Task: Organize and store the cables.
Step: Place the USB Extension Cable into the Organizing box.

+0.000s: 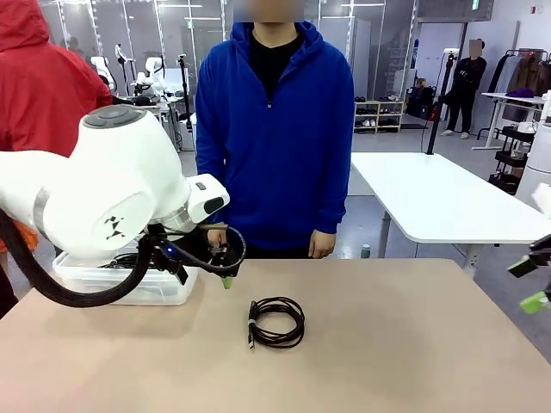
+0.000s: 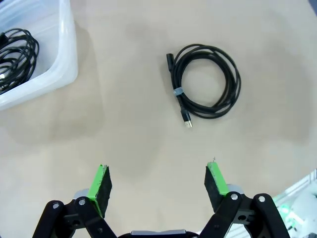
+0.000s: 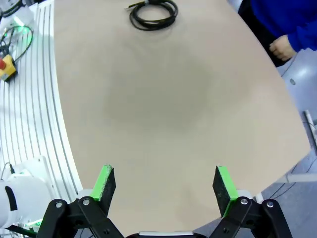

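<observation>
One coiled black cable (image 2: 207,82) lies alone mid-bench (image 2: 124,148), still to be stored; other cables (image 2: 15,54) already sit in the clear plastic bin (image 2: 64,54). My left end effector (image 2: 157,186) hovers near, wide open, empty; my right end effector (image 3: 165,186) likewise.

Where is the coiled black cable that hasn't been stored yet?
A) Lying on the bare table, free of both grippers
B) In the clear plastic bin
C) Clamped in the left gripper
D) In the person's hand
A: the coiled cable lies flat on the table, while the open left gripper hangs above it, holding nothing.
</observation>
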Controlling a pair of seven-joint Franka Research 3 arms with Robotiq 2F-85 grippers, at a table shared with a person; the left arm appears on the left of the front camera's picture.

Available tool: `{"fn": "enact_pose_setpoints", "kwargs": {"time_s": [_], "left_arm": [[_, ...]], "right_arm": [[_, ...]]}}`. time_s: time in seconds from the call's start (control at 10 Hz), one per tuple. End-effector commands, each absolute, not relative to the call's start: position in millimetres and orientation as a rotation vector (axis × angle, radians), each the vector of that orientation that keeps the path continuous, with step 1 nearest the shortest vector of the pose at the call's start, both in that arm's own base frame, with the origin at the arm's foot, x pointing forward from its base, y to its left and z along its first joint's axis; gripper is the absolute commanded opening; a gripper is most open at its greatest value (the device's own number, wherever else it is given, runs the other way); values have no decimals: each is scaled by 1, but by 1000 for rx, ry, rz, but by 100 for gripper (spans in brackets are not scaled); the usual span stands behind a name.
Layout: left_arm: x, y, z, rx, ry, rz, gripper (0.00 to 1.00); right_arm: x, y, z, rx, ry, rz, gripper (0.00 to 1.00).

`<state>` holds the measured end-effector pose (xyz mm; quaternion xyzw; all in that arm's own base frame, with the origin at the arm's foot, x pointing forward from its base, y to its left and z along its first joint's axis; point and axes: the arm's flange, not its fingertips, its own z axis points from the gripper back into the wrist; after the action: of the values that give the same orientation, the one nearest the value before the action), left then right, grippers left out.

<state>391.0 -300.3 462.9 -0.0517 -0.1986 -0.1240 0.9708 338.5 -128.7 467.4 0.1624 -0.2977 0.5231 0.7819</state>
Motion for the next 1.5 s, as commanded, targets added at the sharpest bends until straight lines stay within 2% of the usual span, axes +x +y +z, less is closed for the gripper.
{"fn": "enact_pose_setpoints", "kwargs": {"time_s": [0.0,0.3,0.5,0.8,1.0,1.1,1.2,1.4], "left_arm": [[412,-331,449,-79,-417,-226,95],[427,-357,422,-9,-409,-181,95],[441,-365,402,25,-417,-154,95],[460,-374,371,-6,-421,-142,95],[465,-372,361,-39,-368,-137,95],[461,-371,365,-78,-382,-208,95],[460,-365,360,0,-373,-147,95],[460,-365,360,0,-373,-147,95]], "right_arm": [[332,-145,454,415,-746,1113,100],[318,-164,434,517,-825,1122,100],[304,-170,419,584,-968,1076,100],[296,-176,400,717,-1087,1021,100],[298,-177,398,791,-1128,1024,100],[297,-176,406,713,-1075,999,100],[297,-176,406,713,-1075,999,100],[297,-176,406,713,-1075,999,100]]}}
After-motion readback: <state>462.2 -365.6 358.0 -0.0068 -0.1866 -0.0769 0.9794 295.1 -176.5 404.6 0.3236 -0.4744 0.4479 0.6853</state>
